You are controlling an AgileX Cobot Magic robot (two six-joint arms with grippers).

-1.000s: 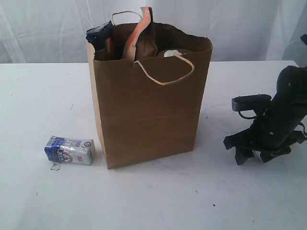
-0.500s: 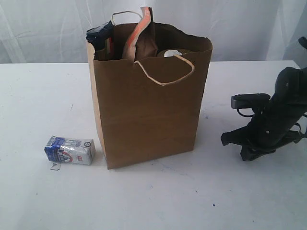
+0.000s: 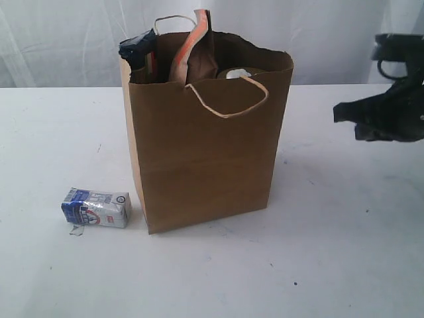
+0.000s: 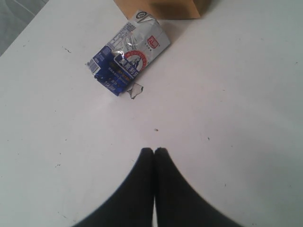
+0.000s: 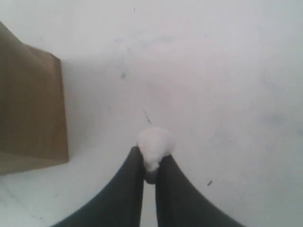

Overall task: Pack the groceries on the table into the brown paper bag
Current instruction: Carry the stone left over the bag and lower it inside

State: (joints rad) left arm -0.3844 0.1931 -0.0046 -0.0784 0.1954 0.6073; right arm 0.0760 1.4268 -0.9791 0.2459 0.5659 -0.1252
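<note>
The brown paper bag point(image 3: 205, 152) stands upright mid-table, its corner showing in the left wrist view point(image 4: 161, 7) and its side in the right wrist view point(image 5: 28, 113). A dark packet top point(image 3: 137, 48), a brown pouch point(image 3: 195, 46) and a gold jar lid point(image 3: 240, 73) poke out of it. The small blue-white carton point(image 3: 97, 208) point(image 4: 128, 52) lies on its side left of the bag. My left gripper point(image 4: 154, 150) is shut and empty, short of the carton. My right gripper point(image 3: 358, 122) point(image 5: 152, 158) hangs raised right of the bag, shut on a small white lump point(image 5: 155, 144).
A tiny clear scrap point(image 4: 136, 90) lies on the white table point(image 3: 318, 252) beside the carton. A pale curtain hangs behind the table. Small dark specks dot the tabletop.
The right arm has lifted from the tabletop at the right to well above it, beside the bag's upper part. Bag and carton have not moved.
</note>
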